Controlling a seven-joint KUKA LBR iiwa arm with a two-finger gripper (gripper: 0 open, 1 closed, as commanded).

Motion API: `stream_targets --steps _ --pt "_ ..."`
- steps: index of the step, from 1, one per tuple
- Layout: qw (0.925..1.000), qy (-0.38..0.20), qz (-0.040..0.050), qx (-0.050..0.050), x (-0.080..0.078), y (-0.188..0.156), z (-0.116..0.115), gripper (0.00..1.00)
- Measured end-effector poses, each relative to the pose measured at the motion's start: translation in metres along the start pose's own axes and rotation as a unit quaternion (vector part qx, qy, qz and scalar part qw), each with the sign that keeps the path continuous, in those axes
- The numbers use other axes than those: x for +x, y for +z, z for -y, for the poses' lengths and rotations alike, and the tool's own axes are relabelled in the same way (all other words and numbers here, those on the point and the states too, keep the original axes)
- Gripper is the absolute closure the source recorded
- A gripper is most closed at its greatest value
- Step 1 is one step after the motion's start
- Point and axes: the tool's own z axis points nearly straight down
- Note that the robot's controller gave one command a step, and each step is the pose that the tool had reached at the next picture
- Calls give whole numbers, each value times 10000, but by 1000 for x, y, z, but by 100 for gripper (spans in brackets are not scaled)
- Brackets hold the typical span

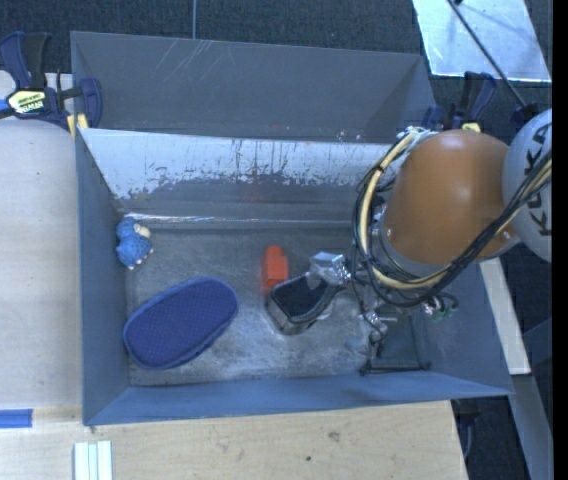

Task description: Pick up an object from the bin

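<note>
several loose things lie in the bin (254, 93), and the gripper (336, 268), in from the right, sits just above a black cup (297, 303) near the middle, beside an orange block (276, 265), a blue oval pad (181, 320) lying further left; whether it is released or clenched cannot be told.

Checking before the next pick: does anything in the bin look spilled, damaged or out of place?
Nothing looks spilled or broken. The blue oval pad, small blue toy, orange piece and black object lie loose on the floor. Only the bin's back wall shows dark scratches.
</note>
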Motion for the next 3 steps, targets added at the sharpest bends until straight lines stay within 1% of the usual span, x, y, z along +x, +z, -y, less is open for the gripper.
stream_targets --steps 1,2,3 --pt "9901 1401 -6 0 -51 75 18 0" --pt "9958 -916 0 2 -42 97 9 0" --pt "9959 -904 19 7 -43 96 10 100"
